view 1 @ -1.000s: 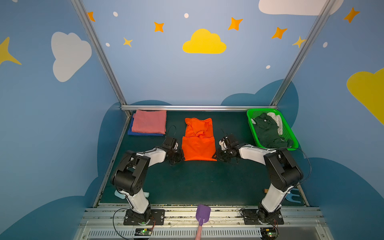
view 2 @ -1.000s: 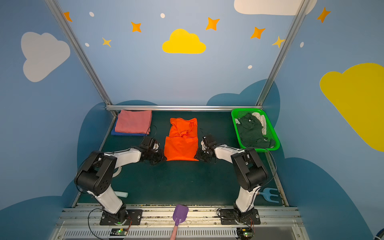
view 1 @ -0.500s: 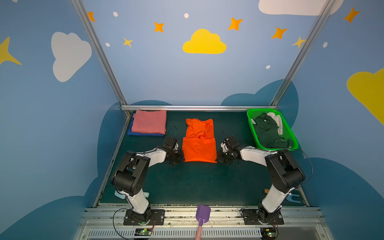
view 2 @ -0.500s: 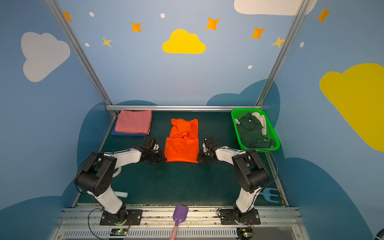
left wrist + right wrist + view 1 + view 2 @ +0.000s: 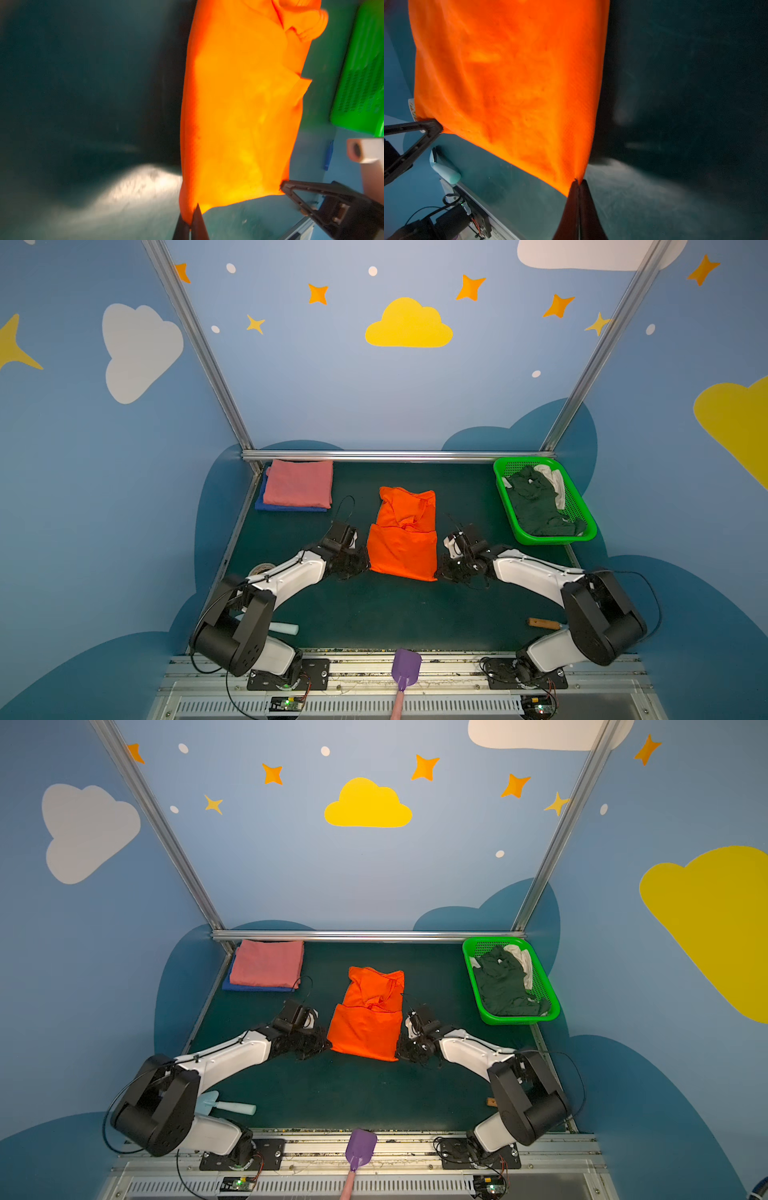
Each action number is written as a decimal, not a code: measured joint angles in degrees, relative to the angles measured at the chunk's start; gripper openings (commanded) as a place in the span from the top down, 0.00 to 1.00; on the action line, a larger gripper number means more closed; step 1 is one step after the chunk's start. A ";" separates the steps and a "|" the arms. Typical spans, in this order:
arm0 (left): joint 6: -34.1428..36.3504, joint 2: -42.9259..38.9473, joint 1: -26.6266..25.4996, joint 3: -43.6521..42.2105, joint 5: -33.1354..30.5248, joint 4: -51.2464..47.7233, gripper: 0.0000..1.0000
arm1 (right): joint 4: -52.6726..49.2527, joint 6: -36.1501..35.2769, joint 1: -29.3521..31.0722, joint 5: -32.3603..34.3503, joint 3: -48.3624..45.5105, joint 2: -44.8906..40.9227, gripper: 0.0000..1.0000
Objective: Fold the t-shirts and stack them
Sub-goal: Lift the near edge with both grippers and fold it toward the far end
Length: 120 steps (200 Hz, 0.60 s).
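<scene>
Done: a pink shirt [image 5: 299, 488] lay folded on a blue shirt [image 5: 286, 509] at the far left. That much of the stack was judged finished.
In hand: the orange shirt [image 5: 403, 539] lay mid-table, narrowed to a strip, its sides apparently folded in already.
Left to do: the end-to-end fold and the move onto the stack were judged outstanding. Dark cloth [image 5: 532, 506] in the basket [image 5: 548, 540] at the far right was not yet handled.
Axis: the orange shirt's long axis ran near to far. The rumpled end (likely the collar) was pointed at the far wall and the smooth end at the near edge.
Left gripper [image 5: 365, 566]: the fingers were clamped together on the near-left corner of the orange shirt.
Right gripper [image 5: 438, 572]: the fingers were pinched together on its near-right corner.
Near edge: in both wrist views it was seen stretched between the two grips and raised off the table [image 5: 395, 614].
</scene>
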 measured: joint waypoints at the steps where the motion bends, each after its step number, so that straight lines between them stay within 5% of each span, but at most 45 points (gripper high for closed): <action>1: -0.11 -0.22 -0.20 -0.24 -0.13 -0.07 0.95 | 0.00 0.07 0.11 0.07 -0.22 -0.22 1.00; 62: -7.15 -12.26 -9.94 -8.92 -8.02 -3.54 0.95 | -2.69 4.31 6.69 2.95 -9.14 -10.80 1.00; 120: -10.60 -17.03 -13.84 -10.19 -12.68 -4.42 0.95 | -5.60 6.29 8.09 5.97 -9.51 -18.64 1.00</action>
